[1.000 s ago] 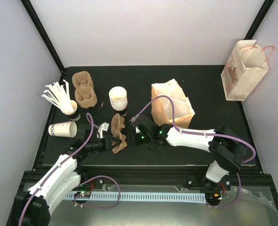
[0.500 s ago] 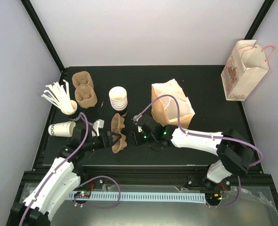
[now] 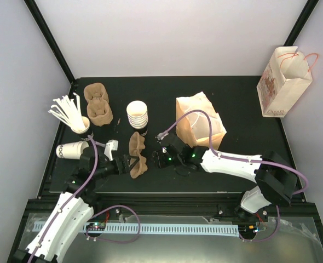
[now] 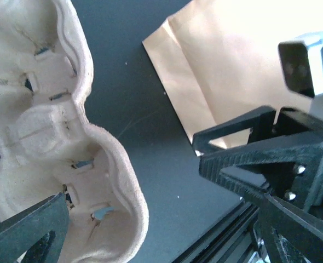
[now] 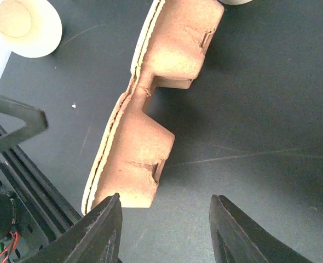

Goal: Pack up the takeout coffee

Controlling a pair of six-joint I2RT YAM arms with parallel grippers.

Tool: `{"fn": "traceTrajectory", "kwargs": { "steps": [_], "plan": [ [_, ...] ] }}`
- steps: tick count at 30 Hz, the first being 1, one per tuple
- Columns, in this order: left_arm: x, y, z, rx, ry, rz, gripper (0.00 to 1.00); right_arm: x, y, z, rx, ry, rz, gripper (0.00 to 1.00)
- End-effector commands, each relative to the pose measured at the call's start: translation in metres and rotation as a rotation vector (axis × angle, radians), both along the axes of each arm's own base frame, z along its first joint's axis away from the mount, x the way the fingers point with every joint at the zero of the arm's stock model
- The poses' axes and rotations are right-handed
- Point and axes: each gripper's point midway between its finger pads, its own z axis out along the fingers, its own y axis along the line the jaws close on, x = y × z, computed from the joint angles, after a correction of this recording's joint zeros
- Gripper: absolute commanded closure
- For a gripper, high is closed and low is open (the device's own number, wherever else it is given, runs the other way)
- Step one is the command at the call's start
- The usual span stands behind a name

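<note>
The black worktop (image 3: 243, 98) carries nearly everything. Off its far right corner a white paper bag (image 3: 284, 82) stands upright, mouth open; its brown print is too small to read. A brown paper bag (image 3: 200, 120) stands upright and open right of mid-worktop, contents hidden. A pulp carrier (image 3: 137, 155) stands on edge, long axis running near to far, pockets facing the left fingers (image 4: 260, 164) and back facing the right fingers (image 5: 104, 230). The left fingers are spread wide beside it. The right fingers are parted about halfway, with nothing between them. More carriers (image 3: 98, 104) sit stacked at far left. A stack of white cups (image 3: 137, 114) stands upright near the middle, mouths up. A single cup (image 3: 74, 150) lies on its side at the left edge, long axis left to right, mouth towards the carrier; the lettering on its dark band cannot be read. Another upright cup (image 3: 84, 127) holds white stirrers (image 3: 65, 112).
</note>
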Motion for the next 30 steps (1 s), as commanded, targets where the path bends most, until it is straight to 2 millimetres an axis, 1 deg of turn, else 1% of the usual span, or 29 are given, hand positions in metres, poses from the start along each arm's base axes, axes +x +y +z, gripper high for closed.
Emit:
{"fn": "traceTrajectory", "kwargs": {
  "steps": [1,2,4,5,7,14,21,25,30],
  "plan": [
    [-0.004,-0.013,-0.007,-0.051,0.018,-0.085,0.09,0.008,0.000,0.013,0.044,-0.035,-0.042,0.53],
    [-0.005,-0.015,-0.011,-0.050,0.030,-0.099,0.15,0.007,-0.001,0.012,0.042,-0.033,-0.040,0.53],
    [-0.005,-0.017,-0.016,-0.043,0.053,-0.123,0.24,0.003,0.003,0.012,0.043,-0.024,-0.007,0.52],
    [-0.005,-0.018,-0.021,-0.038,0.077,-0.127,0.28,0.000,0.006,0.012,0.043,-0.013,0.019,0.52],
    [-0.004,-0.019,-0.026,-0.036,0.096,-0.130,0.32,-0.005,0.011,0.009,0.054,0.006,0.049,0.52],
    [-0.001,-0.024,-0.029,-0.064,0.110,-0.141,0.37,-0.008,0.014,0.006,0.085,0.017,0.061,0.53],
    [-0.002,-0.023,-0.046,-0.052,0.156,-0.134,0.42,-0.008,0.015,0.005,0.087,0.016,0.067,0.53],
    [-0.003,-0.024,-0.048,-0.064,0.166,-0.140,0.46,-0.008,0.017,0.005,0.094,0.017,0.072,0.53],
    [-0.003,-0.025,-0.048,-0.067,0.167,-0.146,0.48,-0.008,0.018,0.004,0.093,0.019,0.075,0.53]
  ]
}}
